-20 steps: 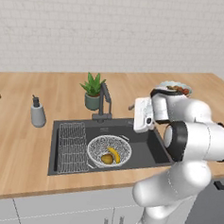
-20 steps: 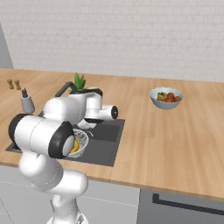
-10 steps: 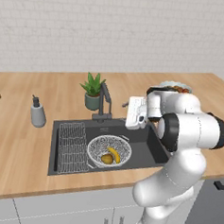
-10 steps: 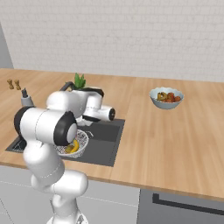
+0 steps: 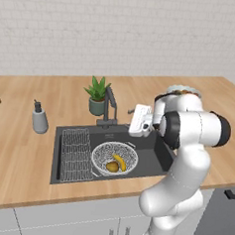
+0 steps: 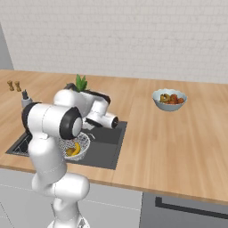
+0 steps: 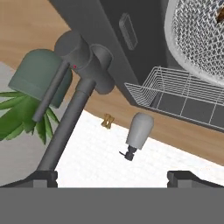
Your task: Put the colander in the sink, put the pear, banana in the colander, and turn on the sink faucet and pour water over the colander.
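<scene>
The silver mesh colander [image 5: 114,156] sits in the dark grey sink [image 5: 151,154] with the banana [image 5: 120,162] and the pear [image 5: 112,166] inside it. The dark faucet [image 5: 109,106] stands at the sink's back edge. My gripper [image 5: 132,121] hovers just right of it over the basin. In the hand view the faucet's base [image 7: 81,54] and long neck [image 7: 65,127] run past my open gripper [image 7: 113,178], with a thin rod [image 7: 50,94] beside the neck. Nothing is between the fingertips [image 7: 43,177]. The colander [image 6: 75,147] also shows behind my arm.
A ribbed wire rack [image 5: 76,154] lies in the sink's left half. A potted plant [image 5: 97,95] stands behind the faucet and a grey soap dispenser [image 5: 39,119] to the left. A fruit bowl [image 6: 169,99] sits far right on the wooden counter [image 6: 178,142].
My hand has swung left over the sink, closing in on the faucet. The colander and the fruit have stayed where they were.
</scene>
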Tool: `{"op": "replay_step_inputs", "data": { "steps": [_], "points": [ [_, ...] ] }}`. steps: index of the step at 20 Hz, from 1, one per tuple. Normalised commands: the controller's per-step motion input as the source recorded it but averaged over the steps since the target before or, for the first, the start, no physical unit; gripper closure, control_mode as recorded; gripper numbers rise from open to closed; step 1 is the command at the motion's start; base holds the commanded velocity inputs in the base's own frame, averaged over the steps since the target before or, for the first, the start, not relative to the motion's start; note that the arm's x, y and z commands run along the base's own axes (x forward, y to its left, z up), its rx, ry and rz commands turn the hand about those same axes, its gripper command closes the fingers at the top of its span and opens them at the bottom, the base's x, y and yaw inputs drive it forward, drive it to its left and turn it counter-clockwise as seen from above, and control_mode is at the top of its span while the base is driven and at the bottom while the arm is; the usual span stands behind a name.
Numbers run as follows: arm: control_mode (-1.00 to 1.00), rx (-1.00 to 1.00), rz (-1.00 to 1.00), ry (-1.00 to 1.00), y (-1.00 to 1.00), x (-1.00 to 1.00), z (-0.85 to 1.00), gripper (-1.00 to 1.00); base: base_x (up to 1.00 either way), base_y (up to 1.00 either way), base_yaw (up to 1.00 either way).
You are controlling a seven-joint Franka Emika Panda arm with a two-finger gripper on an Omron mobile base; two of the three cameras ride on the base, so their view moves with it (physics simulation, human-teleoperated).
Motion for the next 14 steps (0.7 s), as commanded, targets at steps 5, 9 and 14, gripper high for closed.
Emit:
{"op": "replay_step_inputs", "data": {
  "steps": [5, 9, 14],
  "points": [
    [-1.0, 0.07, -0.06, 0.03, 0.02, 0.26, -0.09, -1.0, 0.0, 0.0, 0.0],
    [-1.0, 0.07, -0.07, 0.05, 0.11, 0.33, -0.01, -1.0, 0.0, 0.0, 0.0],
    [-1.0, 0.05, -0.07, 0.06, 0.12, 0.35, -0.04, -1.0, 0.0, 0.0, 0.0]
  ]
}}
